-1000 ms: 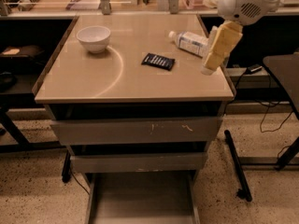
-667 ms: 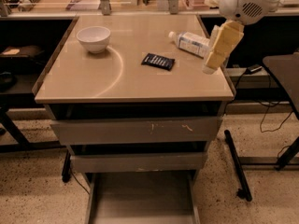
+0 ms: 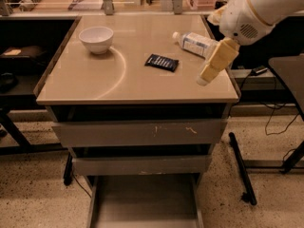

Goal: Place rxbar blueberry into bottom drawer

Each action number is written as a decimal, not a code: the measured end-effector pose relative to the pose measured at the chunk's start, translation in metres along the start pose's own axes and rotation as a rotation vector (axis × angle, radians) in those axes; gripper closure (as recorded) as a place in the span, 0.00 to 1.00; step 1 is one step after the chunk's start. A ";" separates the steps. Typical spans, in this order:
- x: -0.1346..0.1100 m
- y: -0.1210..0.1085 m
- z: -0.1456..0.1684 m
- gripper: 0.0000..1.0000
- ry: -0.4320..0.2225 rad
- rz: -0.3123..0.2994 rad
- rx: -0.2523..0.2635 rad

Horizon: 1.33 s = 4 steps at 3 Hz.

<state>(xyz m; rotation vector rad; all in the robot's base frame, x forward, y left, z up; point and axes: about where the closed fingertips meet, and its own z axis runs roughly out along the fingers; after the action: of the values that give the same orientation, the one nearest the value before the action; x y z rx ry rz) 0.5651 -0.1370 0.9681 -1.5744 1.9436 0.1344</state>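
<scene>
The rxbar blueberry (image 3: 162, 62) is a small dark navy bar lying flat on the beige tabletop, right of centre. My gripper (image 3: 205, 79) hangs from the white arm over the table's right front part, to the right of the bar and a little nearer the front edge, apart from it and holding nothing I can see. The bottom drawer (image 3: 145, 198) is pulled out at floor level below the two taller grey drawer fronts; its flat grey floor shows bare.
A clear plastic bottle (image 3: 194, 42) with a white label lies on its side behind the gripper. A white bowl (image 3: 96, 39) stands at the table's back left. A black table leg (image 3: 241, 167) stands on the floor to the right, with cables.
My gripper has moved a little to the left and down towards the table's front edge. The bar, bottle, bowl and drawers have not moved.
</scene>
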 end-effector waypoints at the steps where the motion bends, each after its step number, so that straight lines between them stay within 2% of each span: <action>1: 0.019 -0.013 0.042 0.00 -0.162 0.208 0.010; 2: 0.027 -0.041 0.082 0.00 -0.252 0.362 0.006; 3: 0.026 -0.041 0.086 0.00 -0.254 0.355 0.011; 4: 0.020 -0.051 0.110 0.00 -0.270 0.329 0.036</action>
<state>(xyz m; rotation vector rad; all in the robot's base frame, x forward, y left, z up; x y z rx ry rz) 0.6536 -0.1185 0.8847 -1.1363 1.9582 0.4238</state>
